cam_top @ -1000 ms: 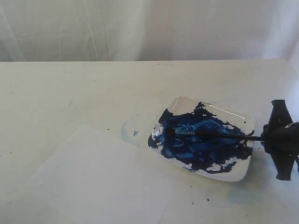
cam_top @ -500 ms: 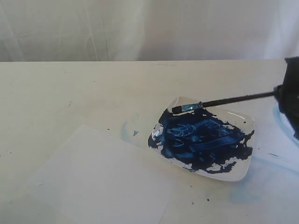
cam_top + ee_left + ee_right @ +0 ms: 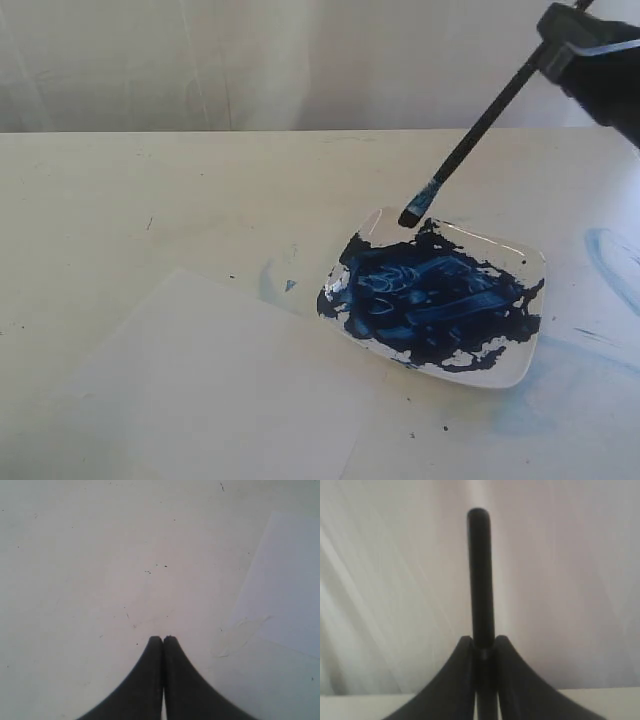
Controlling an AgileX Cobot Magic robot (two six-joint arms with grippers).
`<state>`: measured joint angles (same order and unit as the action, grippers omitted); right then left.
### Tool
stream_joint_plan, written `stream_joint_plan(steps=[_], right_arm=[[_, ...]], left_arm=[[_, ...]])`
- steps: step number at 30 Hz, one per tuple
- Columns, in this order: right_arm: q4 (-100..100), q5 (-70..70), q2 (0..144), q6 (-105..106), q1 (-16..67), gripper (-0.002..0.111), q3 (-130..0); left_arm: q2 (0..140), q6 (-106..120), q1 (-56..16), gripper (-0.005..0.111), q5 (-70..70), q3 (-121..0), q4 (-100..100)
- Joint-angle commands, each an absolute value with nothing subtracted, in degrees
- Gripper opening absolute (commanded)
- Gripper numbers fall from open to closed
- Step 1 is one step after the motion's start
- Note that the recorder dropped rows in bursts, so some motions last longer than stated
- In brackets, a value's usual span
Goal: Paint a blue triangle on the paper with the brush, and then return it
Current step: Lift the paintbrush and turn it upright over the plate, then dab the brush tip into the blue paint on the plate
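Note:
My right gripper [image 3: 562,42] at the upper right is shut on the black handle of the brush [image 3: 470,140]. The brush slants down to the left, and its blue-stained tip [image 3: 417,208] hangs just above the far rim of the white dish [image 3: 500,372], which is smeared with dark blue paint. In the right wrist view the brush [image 3: 480,575] sticks out from between the fingers of the right gripper [image 3: 482,641]. The paper [image 3: 215,385] lies at the front left and shows no blue triangle. The left gripper [image 3: 163,638] is shut and holds nothing, over bare table beside a corner of the paper [image 3: 285,585].
Pale blue stains [image 3: 612,255] mark the table to the right of the dish, and a small one [image 3: 275,282] lies on its left. A white curtain [image 3: 250,60] hangs behind the table's far edge.
The right gripper has lifted the brush out of the dish and risen to the upper right. The brush has swung from flat to steeply slanted, tip just above the dish's far rim.

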<state>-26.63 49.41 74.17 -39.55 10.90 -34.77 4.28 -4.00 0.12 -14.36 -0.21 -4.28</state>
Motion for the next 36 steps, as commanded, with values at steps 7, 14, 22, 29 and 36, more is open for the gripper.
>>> stream_joint_plan(steps=[7, 14, 22, 29, 36], right_arm=[[-42.2, 36.4, 74.0, -39.0, 10.9, 0.000, -34.7], [-42.3, 36.0, 75.6, -39.2, 10.9, 0.000, -34.7], [-42.3, 37.3, 77.9, -41.9, 10.9, 0.000, -34.7], [-44.6, 41.5, 79.7, -45.5, 10.9, 0.000, -34.7], [-45.8, 47.3, 79.6, -45.6, 10.9, 0.000, -34.7]], left_arm=[[4.7, -4.1, -0.2, 0.000, -14.4, 0.0, -4.4], [4.7, -4.1, -0.2, 0.000, -14.4, 0.0, -4.4], [4.7, -4.1, -0.2, 0.000, -14.4, 0.0, -4.4], [4.7, -4.1, -0.2, 0.000, -14.4, 0.0, -4.4], [4.7, -4.1, -0.2, 0.000, -14.4, 0.0, -4.4]])
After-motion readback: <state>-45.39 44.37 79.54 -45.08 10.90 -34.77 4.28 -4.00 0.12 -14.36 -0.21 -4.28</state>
